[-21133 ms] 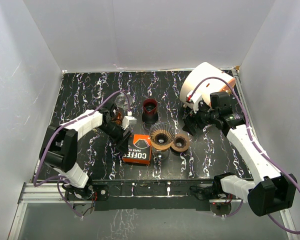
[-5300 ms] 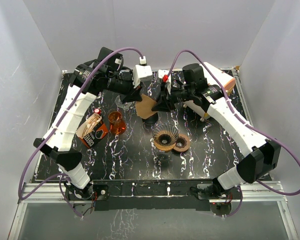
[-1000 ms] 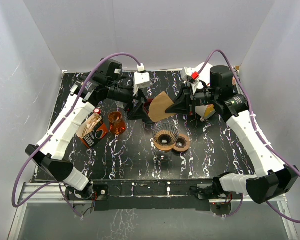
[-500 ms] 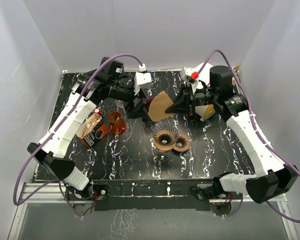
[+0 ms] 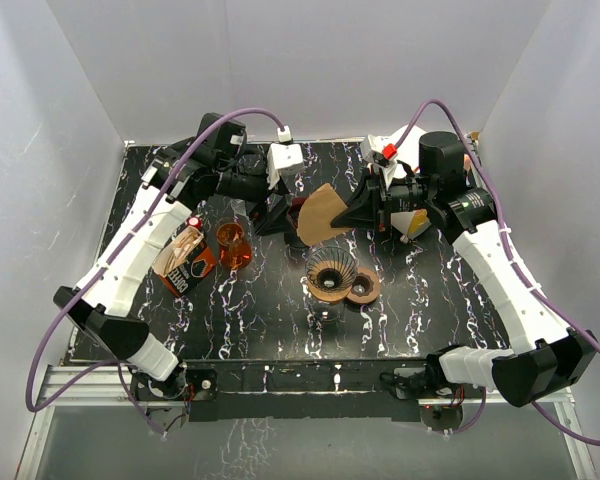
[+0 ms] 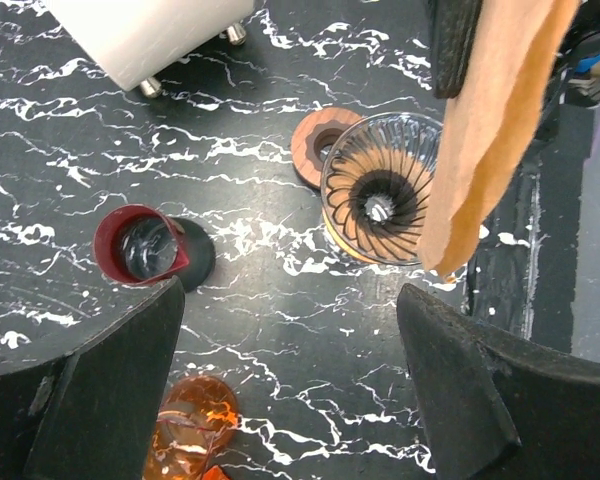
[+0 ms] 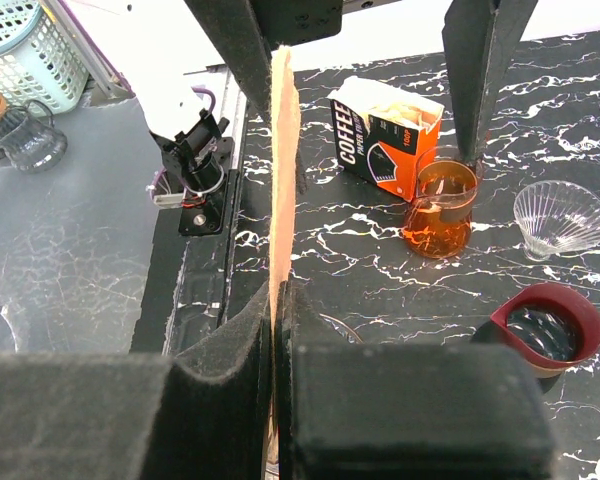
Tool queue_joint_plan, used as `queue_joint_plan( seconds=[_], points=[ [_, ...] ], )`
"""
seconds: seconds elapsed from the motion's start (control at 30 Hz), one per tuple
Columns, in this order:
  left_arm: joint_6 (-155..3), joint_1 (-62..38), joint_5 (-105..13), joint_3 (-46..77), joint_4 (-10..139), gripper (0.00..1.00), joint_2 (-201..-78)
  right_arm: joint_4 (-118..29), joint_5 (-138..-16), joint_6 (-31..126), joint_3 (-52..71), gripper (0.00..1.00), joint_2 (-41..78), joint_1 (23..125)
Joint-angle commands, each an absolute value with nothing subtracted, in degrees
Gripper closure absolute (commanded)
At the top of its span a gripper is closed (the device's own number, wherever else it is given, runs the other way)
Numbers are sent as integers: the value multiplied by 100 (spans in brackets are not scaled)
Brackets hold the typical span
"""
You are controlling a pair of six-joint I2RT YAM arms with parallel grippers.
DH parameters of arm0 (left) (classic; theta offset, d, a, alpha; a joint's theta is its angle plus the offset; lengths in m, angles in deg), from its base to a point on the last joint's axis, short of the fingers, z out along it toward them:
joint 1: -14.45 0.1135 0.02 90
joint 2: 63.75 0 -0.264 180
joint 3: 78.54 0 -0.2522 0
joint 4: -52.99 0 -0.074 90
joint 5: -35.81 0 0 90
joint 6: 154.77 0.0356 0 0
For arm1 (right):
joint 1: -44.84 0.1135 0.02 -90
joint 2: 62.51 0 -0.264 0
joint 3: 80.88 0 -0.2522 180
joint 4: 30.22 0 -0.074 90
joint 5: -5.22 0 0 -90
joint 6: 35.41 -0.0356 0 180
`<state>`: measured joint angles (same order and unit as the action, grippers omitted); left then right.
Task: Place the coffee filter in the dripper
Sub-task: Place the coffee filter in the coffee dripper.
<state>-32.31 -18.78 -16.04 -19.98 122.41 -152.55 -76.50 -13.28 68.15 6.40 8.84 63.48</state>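
White walls (image 5: 280,70), black marbled table (image 5: 260,322), dripper (image 5: 329,270)

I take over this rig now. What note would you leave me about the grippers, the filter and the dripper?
Right gripper: shut on the brown paper coffee filter, held in the air above the table.
Left gripper: open, empty, beside the filter.
Clear ribbed glass dripper: upright on the black marbled table, no filter in it.
Done: filter lifted. Left: lower it into the dripper, release.
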Motion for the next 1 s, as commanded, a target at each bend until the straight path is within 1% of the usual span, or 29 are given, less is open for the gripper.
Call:
queue_joint_plan(
  seconds=[0.0, 0.63, 0.97],
  points=[
    [-3385, -1903, -1026, -2234, 12189, 15, -15260, -7524, -1316, 6857, 601, 100, 825, 6365],
    [-3486, -1907, -730, -2322, 12218, 16, -15349, -7494, -1407, 6848, 604, 100, 847, 6367],
    [-3783, -1910, -746, -2375, 11854, 22, -15469, -7438, -1268, 6798, 627, 100, 829, 6383]
  ],
)
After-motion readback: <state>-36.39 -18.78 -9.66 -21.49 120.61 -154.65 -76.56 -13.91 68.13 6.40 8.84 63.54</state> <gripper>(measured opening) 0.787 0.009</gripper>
